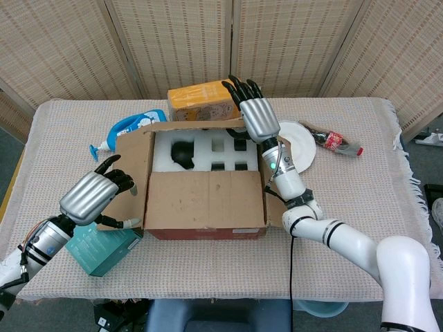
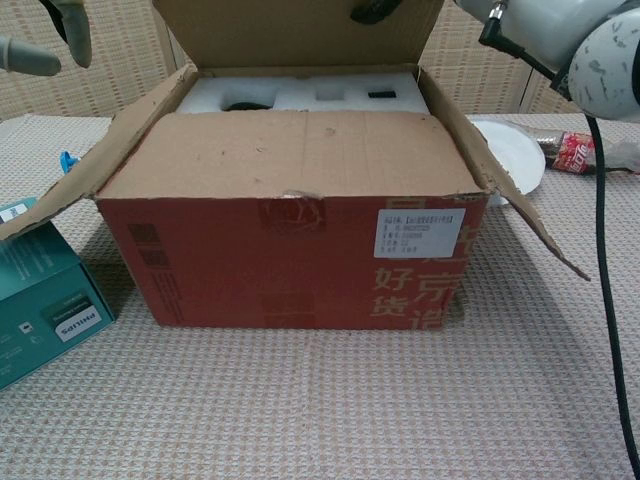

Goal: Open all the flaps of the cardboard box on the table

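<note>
The cardboard box [image 1: 206, 207] [image 2: 290, 255] stands mid-table. Its far flap [image 2: 300, 30] is upright, and my right hand [image 1: 257, 117] holds it: the thumb [image 2: 375, 12] lies on the inner face while the straight fingers reach past its top edge. The near flap [image 1: 206, 197] lies flat over the front half. Both side flaps hang outward, the left one [image 1: 135, 173] and the right one [image 2: 510, 215]. White foam [image 1: 208, 152] with dark items in its cut-outs shows in the back half. My left hand [image 1: 93, 195] hovers over the left flap, fingers loosely bent and apart, holding nothing.
A teal carton [image 1: 104, 245] sits against the box's front left corner. Behind the box are a blue bottle [image 1: 131, 128] and a yellow package [image 1: 201, 100]. A white plate [image 1: 297, 145] and a cola bottle [image 1: 339, 142] lie to the right.
</note>
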You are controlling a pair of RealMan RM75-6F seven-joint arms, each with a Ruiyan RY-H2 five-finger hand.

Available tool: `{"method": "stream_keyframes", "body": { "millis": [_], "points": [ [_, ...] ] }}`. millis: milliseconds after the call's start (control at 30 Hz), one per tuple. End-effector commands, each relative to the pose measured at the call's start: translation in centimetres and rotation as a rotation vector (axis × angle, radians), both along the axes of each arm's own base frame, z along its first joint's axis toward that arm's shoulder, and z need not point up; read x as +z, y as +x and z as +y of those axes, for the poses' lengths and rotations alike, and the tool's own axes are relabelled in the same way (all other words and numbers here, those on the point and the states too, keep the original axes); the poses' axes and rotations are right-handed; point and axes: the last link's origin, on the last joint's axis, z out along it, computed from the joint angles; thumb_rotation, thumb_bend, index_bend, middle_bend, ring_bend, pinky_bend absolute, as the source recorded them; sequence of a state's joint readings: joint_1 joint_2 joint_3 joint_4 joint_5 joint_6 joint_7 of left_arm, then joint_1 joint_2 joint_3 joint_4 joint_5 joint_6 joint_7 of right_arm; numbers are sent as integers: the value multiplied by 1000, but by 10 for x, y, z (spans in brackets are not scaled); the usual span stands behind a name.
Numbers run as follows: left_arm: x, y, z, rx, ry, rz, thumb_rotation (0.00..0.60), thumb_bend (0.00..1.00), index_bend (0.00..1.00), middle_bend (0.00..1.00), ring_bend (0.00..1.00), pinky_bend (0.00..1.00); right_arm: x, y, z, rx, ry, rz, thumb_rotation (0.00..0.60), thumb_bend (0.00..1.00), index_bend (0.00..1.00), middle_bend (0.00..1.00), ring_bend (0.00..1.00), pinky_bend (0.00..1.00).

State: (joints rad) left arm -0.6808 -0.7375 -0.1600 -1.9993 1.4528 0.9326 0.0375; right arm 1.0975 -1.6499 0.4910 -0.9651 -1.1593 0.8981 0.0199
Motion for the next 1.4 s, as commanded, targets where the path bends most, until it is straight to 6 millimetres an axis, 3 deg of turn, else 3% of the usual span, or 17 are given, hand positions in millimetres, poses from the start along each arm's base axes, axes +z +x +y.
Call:
{"method": "stream_keyframes", "body": {
  "millis": [33, 433, 933, 1200, 1400],
  "points": [
    [1, 1, -1, 2, -3, 4, 275, 218, 434, 406, 317, 0, 5, 10, -20, -43, -23, 10, 600, 274, 37, 39, 101, 31],
    [8, 1, -10, 13, 3, 12, 277, 219, 434, 406, 317, 0, 17, 19, -61, -166, -109, 57, 600, 275, 38, 40, 101, 31],
    [6, 1, -9, 15, -3, 4, 276, 218, 434, 405, 317, 0, 40, -5, -69, -234, -156, 82, 600, 274, 37, 32, 79, 12],
    [7, -1, -8, 21, -1, -2, 278, 218, 434, 406, 317, 0, 48, -18, -48, -160, -38, 92, 600, 275, 37, 36, 90, 12],
    [6, -5, -6, 38, 14, -23, 278, 219, 434, 406, 317, 0, 69, -35, -2, -140, 128, 47, 600, 275, 37, 46, 100, 12]
  ]
}}
